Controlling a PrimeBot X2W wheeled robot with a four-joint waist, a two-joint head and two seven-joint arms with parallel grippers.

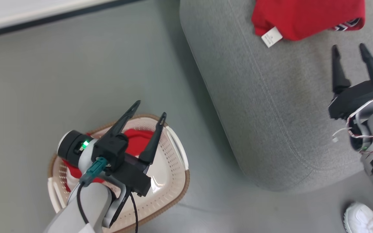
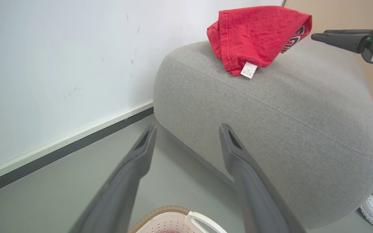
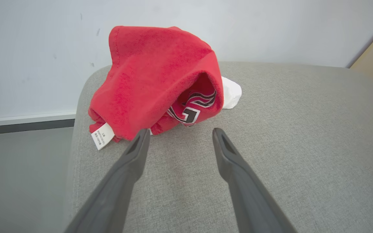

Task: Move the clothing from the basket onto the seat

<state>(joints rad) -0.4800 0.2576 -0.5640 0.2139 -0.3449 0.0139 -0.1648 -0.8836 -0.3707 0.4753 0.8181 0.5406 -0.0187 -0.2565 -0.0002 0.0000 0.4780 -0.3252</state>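
Hovering left gripper, jaws wide, over basket at 7 o'clock, red garment inside. Second garment on seat at 1 o'clock, right gripper wide beside it. Risk: a jaw catching basket perforations, lifting basket too.

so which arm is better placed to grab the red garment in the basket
Left. The left claw hangs open over the basket and the red garment inside; the right claw is over the seat, by the other garment.
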